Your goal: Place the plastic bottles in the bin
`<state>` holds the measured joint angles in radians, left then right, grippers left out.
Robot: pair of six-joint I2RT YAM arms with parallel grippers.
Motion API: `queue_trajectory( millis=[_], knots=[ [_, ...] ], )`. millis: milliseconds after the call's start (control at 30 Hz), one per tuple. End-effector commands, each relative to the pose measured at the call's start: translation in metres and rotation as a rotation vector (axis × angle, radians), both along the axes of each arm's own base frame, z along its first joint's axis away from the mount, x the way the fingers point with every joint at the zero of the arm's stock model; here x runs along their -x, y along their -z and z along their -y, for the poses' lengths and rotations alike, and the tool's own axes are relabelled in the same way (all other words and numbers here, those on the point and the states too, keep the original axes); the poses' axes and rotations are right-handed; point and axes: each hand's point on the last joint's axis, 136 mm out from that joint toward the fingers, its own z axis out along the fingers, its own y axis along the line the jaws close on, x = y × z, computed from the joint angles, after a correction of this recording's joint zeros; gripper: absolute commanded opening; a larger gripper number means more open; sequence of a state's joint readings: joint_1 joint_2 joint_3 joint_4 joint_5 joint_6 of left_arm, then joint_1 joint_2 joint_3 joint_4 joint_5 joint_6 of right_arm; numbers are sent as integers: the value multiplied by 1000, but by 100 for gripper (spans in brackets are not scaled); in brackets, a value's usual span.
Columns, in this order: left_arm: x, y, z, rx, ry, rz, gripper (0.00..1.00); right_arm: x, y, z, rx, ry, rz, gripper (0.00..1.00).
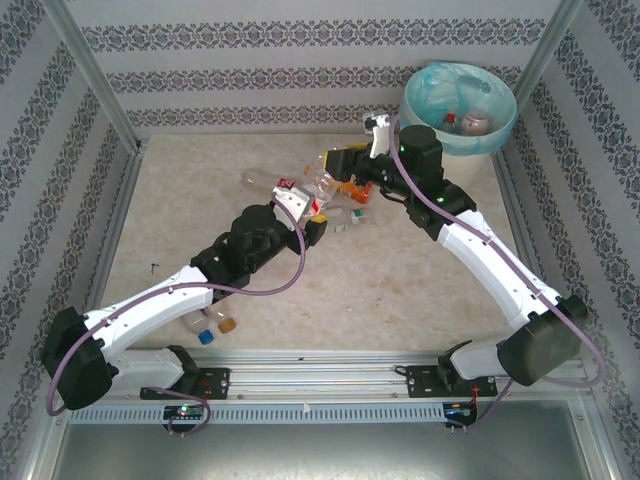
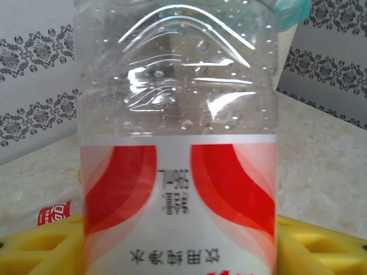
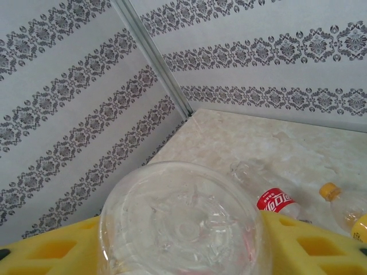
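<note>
One labelled bottle (image 2: 178, 114), clear with a red-and-white wrap and droplets inside, is clamped by the left gripper (image 2: 180, 246) above mid-table; right gripper (image 3: 183, 240) pinches a bare bottle base (image 3: 180, 212); loose bottles (image 1: 352, 188) lie nearby, the right wrist (image 1: 420, 150) between them and the far-right bin (image 1: 508, 118).

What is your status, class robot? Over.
Left gripper clamps red-label bottle. Right gripper clamps clear bottle by base, possibly the same one. Bin far right. Loose bottles nearby.
</note>
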<state>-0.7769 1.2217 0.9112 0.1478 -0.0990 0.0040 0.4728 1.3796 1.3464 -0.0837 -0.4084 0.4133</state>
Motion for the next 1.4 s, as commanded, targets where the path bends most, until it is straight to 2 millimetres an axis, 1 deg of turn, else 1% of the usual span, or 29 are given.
queue_trajectory(
  millis=[0, 100, 200, 300, 433, 533, 667, 867, 1100, 1267, 1367],
  knots=[
    [-1, -28, -2, 53, -8, 83, 73, 8, -24, -5, -47, -42, 32, 58],
    [-2, -29, -6, 63, -27, 94, 84, 4, -31, 6, -38, 24, 53, 55],
    [-3, -30, -9, 74, -43, 101, 94, -2, -41, 22, -11, 120, 95, 53],
    [-2, -31, -8, 84, -36, 101, 97, -7, -53, 36, 18, 194, 153, 53],
    [3, -44, -12, 106, -32, 120, 98, -15, -70, 53, 88, 278, 225, 53],
    [8, -56, -21, 120, -47, 146, 99, -17, -93, 71, 158, 359, 301, 53],
    [13, -64, -31, 127, -72, 168, 99, -21, -125, 99, 222, 463, 397, 52],
    [13, -61, -36, 122, -94, 159, 99, -25, -158, 136, 330, 620, 519, 51],
    [11, -54, -33, 130, -94, 129, 98, -37, -193, 186, 435, 830, 623, 49],
    [8, -45, -29, 132, -94, 94, 98, -45, -212, 217, 455, 944, 659, 49],
    [6, -39, -26, 132, -90, 74, 98, -48, -221, 232, 457, 987, 674, 48]
  ],
)
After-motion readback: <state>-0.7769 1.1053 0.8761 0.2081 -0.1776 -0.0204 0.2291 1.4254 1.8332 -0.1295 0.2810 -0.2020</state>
